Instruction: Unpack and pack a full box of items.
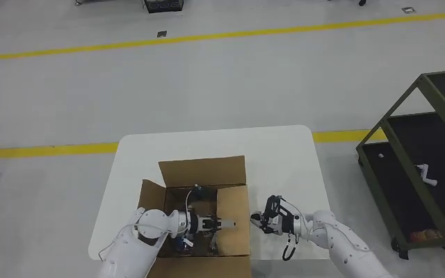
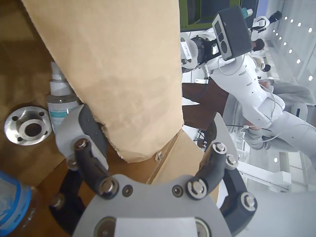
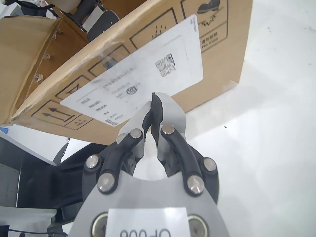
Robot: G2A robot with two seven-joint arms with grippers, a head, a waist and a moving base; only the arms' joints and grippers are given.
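white table [image 1: 278, 153] with open box [image 1: 201, 170], left jaws spread astride its flap [image 2: 118, 62], bottle [image 2: 58, 97] half-hidden, right jaws pressed together

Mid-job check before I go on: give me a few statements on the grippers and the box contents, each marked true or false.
1. The left gripper is open at the box. True.
2. The right gripper holds a spray bottle. False: it is shut on nothing, outside the box beside the wall with the white label.
3. A metal flange lies inside the box. True.
4. The box's top flaps are folded shut. False: they stand open.
5. The spray bottle is on the table outside the box. False: it is in the box, next to the flange.
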